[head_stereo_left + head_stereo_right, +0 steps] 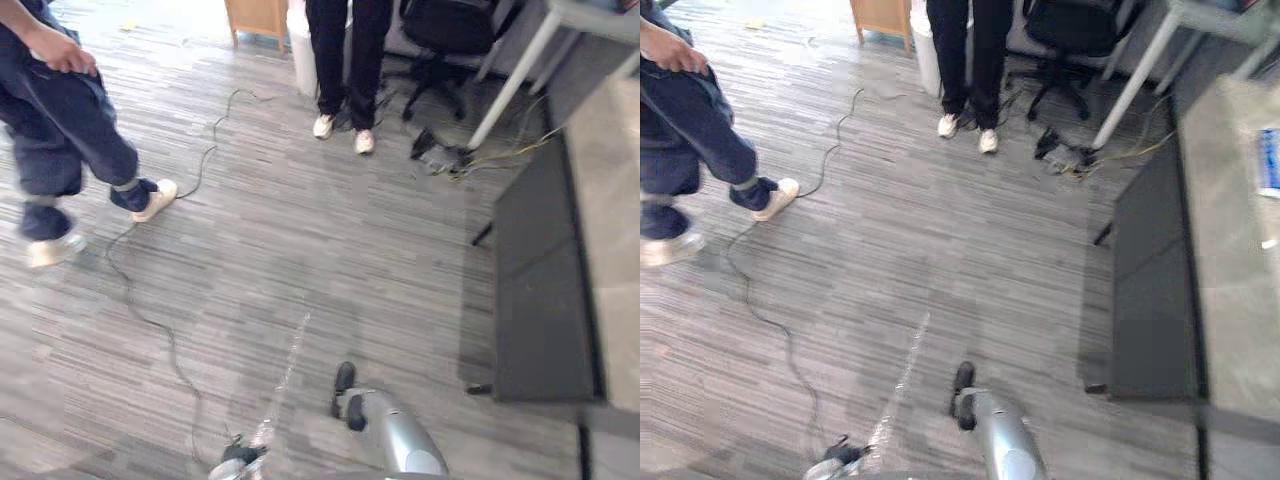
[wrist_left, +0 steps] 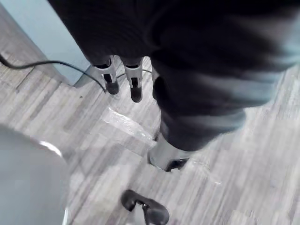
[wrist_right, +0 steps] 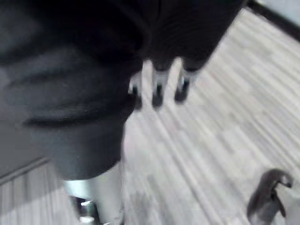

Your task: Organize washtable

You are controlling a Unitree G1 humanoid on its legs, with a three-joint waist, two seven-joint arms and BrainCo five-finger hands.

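Floor (image 1: 300, 250): grey planks; table (image 1: 1230, 260) at right.
Left hand (image 2: 134, 83): I see fingers relaxed, empty.
Right hand (image 3: 158, 90): relaxed, empty.

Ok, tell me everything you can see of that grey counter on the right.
The counter runs along the scene's right edge: a pale grey, stone-looking flat top over a plain dark front panel standing on the striped grey floor. A flat blue and white item lies on the top toward its far end.
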